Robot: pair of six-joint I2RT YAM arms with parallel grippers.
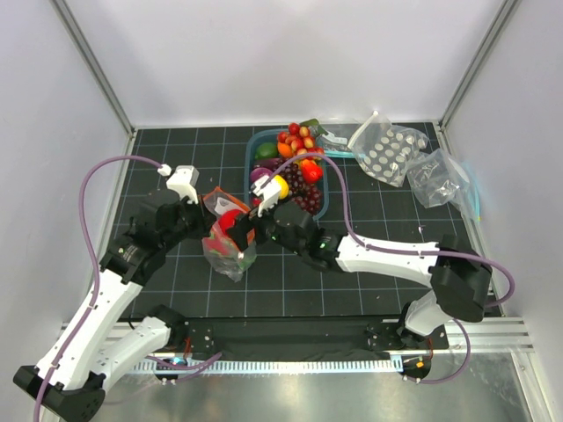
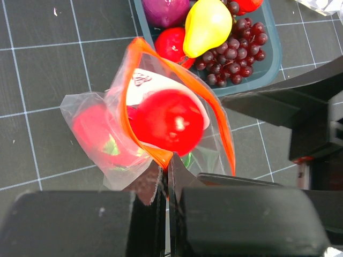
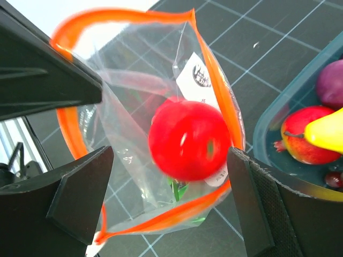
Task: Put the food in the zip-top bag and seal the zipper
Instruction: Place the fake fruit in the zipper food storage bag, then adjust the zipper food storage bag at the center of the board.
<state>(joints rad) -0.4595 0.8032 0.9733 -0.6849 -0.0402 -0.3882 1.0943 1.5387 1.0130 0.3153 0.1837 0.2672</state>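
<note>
The zip-top bag (image 1: pixel 230 257) stands open in the middle of the mat, its orange-red zipper (image 2: pixel 140 115) spread into a loop. My left gripper (image 2: pixel 169 163) is shut on the near end of the zipper strip and holds the mouth up. My right gripper (image 3: pixel 169 160) is open just above the bag mouth. A red round fruit (image 3: pixel 187 140) lies between and below its fingers, inside the mouth, slightly blurred. It also shows in the left wrist view (image 2: pixel 169 120). A pink-red fruit with green leaves (image 2: pixel 96 134) lies deeper in the bag. The white label (image 3: pixel 201 80) shows on the bag wall.
A teal tray (image 1: pixel 257 141) behind the bag holds a yellow pear (image 2: pixel 206 24), dark grapes (image 2: pixel 233 53), a red apple (image 2: pixel 170 43) and other small fruits. At the back right lie a clear pouch with white discs (image 1: pixel 387 154) and a clear pouch with a teal strip (image 1: pixel 444 180).
</note>
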